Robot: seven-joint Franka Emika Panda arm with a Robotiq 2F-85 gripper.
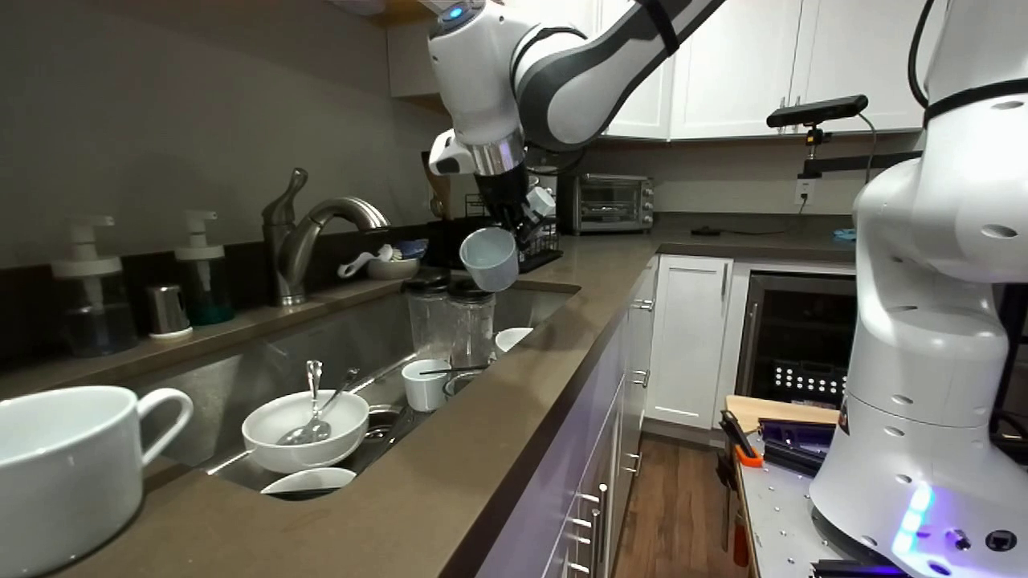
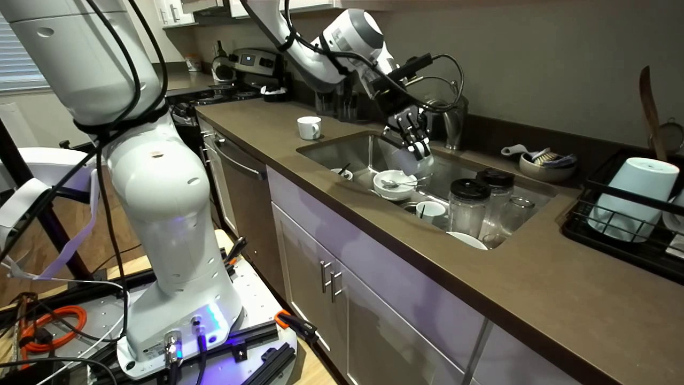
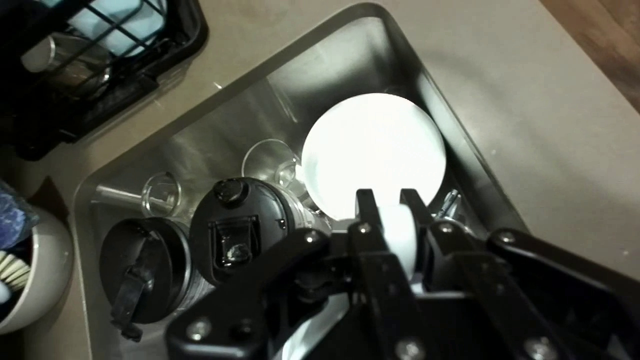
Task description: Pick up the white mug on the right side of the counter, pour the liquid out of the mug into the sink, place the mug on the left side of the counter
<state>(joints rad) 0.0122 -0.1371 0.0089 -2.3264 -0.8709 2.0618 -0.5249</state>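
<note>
Jaws clamped on a tilted mug point(image 1: 490, 259), below them a sink point(image 1: 345, 353) with lidded jars point(image 2: 469, 214), a bowl point(image 1: 293, 459) holding a spoon point(image 1: 305, 434)

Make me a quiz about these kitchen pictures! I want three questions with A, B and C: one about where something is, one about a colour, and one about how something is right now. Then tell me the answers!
1. Where is the bowl with the spoon in it?
A. on the floor
B. in the sink
C. on the stove

2. What colour are the lids on the two tall clear jars?
A. black
B. red
C. yellow

3. How is the mug in the end effector?
A. standing straight up
B. broken in two
C. tilted

Answers:
1: B, because both exterior views show the bowl and spoon down inside the sink.
2: A, because the lids look black in all three views.
3: C, because an exterior view shows the mug leaning, with its open top facing partly sideways.
</note>
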